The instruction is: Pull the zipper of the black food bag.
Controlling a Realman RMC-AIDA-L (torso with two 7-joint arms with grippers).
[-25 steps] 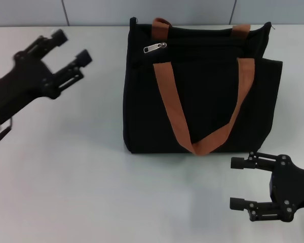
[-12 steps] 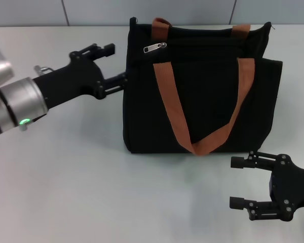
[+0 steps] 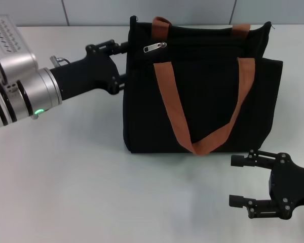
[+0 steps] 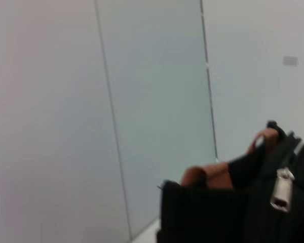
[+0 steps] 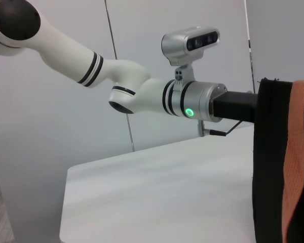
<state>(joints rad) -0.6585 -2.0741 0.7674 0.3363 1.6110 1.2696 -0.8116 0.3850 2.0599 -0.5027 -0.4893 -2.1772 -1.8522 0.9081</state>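
The black food bag [image 3: 207, 101] stands upright at the middle back of the table, with two brown-orange strap handles [image 3: 173, 106]. The silver zipper pull [image 3: 155, 47] lies on the zip line near the bag's top left corner. My left gripper [image 3: 122, 63] is open, its fingertips against the bag's left edge, just left of the pull. The left wrist view shows the pull [image 4: 281, 190] close by on the bag [image 4: 207, 215]. My right gripper [image 3: 238, 181] is open and empty, low on the table in front of the bag's right corner.
The white table [image 3: 81, 172] runs to a grey panelled wall [image 3: 91, 10] behind the bag. The right wrist view shows the bag's side [image 5: 269, 167], an orange strap [image 5: 296, 152] and my left arm [image 5: 192, 98] reaching over the table.
My left gripper has moved right and slightly back, from the table's left side to the bag's top left edge. The right gripper and the bag have not moved.
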